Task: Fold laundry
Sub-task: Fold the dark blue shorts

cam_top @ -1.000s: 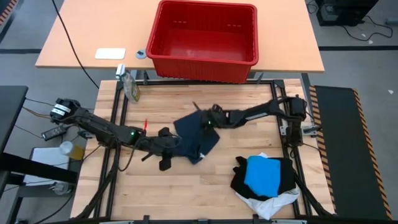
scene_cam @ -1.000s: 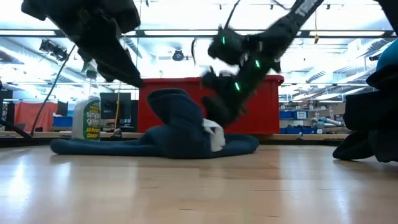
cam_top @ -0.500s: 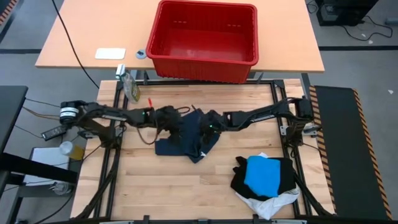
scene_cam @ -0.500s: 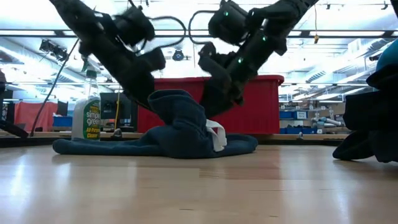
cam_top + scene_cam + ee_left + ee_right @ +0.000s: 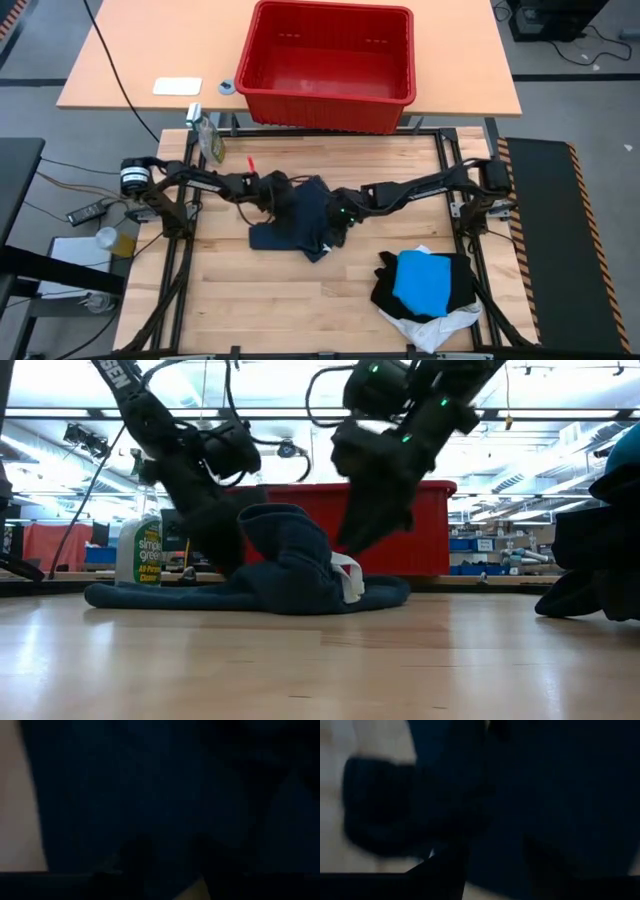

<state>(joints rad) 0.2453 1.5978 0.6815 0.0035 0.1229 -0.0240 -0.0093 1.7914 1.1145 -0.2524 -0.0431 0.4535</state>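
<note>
A dark blue garment (image 5: 300, 215) is flanked by the left gripper (image 5: 283, 197) and right gripper (image 5: 330, 212); both jaws are partly open. The stacked pile (image 5: 428, 283) is set well apart.

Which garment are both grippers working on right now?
The dark navy garment at mid-table, between the left gripper and right gripper. The bright blue garment lies stacked on black and white ones, apart.
</note>
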